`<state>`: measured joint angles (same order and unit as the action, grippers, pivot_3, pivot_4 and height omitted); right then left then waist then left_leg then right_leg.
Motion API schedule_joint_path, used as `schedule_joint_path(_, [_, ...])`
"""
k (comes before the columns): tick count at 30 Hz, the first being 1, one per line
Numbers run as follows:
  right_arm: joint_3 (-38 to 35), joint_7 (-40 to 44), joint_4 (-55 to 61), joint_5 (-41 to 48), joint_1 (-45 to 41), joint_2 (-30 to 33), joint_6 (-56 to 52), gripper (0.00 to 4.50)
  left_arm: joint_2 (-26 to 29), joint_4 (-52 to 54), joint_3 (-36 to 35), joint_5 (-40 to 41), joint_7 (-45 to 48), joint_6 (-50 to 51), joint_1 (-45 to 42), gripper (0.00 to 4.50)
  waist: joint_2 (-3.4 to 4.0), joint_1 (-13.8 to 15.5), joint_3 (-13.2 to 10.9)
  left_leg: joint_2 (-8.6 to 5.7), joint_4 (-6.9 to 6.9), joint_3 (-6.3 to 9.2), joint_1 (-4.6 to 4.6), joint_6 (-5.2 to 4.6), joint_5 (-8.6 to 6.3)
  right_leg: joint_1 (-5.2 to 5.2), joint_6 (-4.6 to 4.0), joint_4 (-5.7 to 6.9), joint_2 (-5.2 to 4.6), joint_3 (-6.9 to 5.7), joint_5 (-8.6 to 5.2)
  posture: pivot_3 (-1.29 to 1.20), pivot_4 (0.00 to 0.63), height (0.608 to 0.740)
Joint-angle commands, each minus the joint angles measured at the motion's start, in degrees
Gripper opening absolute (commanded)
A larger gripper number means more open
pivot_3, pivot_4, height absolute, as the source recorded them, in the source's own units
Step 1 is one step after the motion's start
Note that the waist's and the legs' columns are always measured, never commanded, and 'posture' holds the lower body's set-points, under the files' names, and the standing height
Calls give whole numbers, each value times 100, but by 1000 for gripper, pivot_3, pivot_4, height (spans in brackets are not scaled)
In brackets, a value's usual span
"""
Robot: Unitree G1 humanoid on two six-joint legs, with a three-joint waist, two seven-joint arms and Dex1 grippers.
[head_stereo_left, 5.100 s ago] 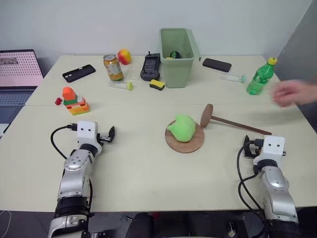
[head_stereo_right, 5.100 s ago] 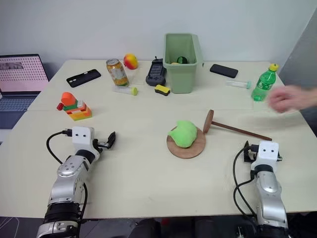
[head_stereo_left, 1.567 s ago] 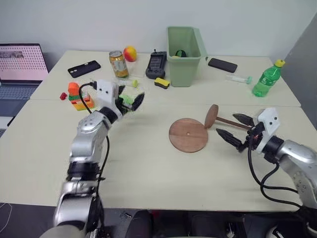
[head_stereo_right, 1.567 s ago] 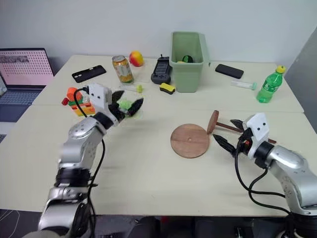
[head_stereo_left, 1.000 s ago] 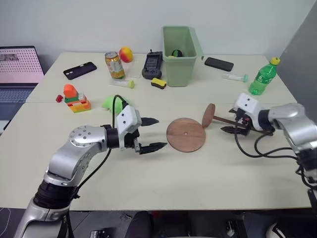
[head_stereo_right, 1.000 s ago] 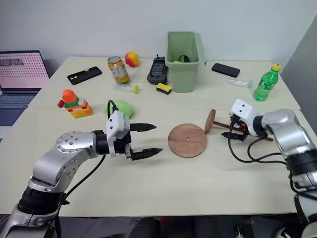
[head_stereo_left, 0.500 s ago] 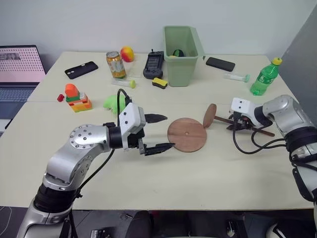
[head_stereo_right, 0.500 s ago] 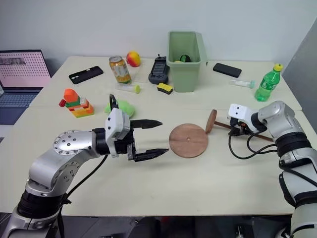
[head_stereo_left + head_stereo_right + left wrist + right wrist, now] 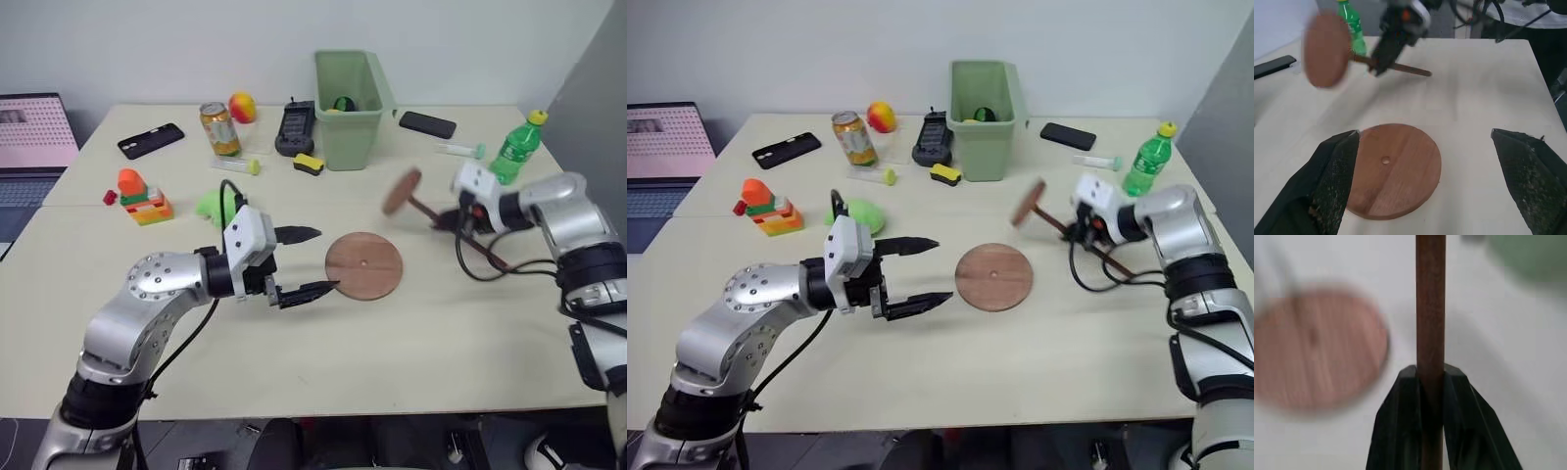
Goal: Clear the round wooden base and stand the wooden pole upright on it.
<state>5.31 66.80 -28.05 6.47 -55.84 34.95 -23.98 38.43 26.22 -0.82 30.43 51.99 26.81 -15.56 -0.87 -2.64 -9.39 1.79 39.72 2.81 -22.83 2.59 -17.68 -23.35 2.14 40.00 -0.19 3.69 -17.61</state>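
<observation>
Cream tabletop, and we see the round wooden base (image 9: 363, 265) lying bare at its centre. Our right gripper (image 9: 1430, 382) is clamped mid-shaft on the wooden pole (image 9: 446, 222), disc end raised. It looks stiff, light, top-heavy; gripping nearer the disc seems steadier. Our left gripper (image 9: 312, 262) gapes empty beside the base, whose centre hole shows clearest in the left wrist view.

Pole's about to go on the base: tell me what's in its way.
Nothing visible. The base lies bare, its centre hole exposed. The right gripper holds the pole in the air beside it. The open left gripper hovers at the base's other side, apart from it.
</observation>
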Motion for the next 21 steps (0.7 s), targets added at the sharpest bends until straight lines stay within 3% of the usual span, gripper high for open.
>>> schedule_joint_path(1, [-1192,-1239,1595,1203,211,-812,-1079,236,-155,429,-463,-1,-334,-301,756,4500,6,-27,4,7,-1,2,2,0,0,0,0,6,0,5,0,0,150,740])
schedule_joint_path(5, [-1370,-3169,3001,1086,1266,-2438,-146,236,-721,1158,-577,168,-1182,-140,1917,4500,2,40,18,3,-7,24,-5,1,-2,7,-5,-2,-6,0,-3,0,150,740])
schedule_joint_path(7, [-1206,-3689,3281,798,1615,-2859,300,236,-871,1381,-499,169,-1390,-66,2249,4500,4,93,14,-8,-8,21,-11,1,-2,3,-4,-4,-17,4,-3,0,150,740])
schedule_joint_path(15, [-681,-3902,3338,550,2322,-3061,1105,236,-873,1520,-320,158,-1467,-13,2607,4500,9,134,14,-29,7,13,6,2,0,14,1,9,-15,-11,0,0,150,740])
schedule_joint_path(21, [-587,-3950,3774,801,2741,-2963,843,236,-777,1340,-399,134,-1424,-69,2427,4500,11,88,13,-13,-3,10,6,1,0,11,-1,4,0,-8,-1,0,150,740])
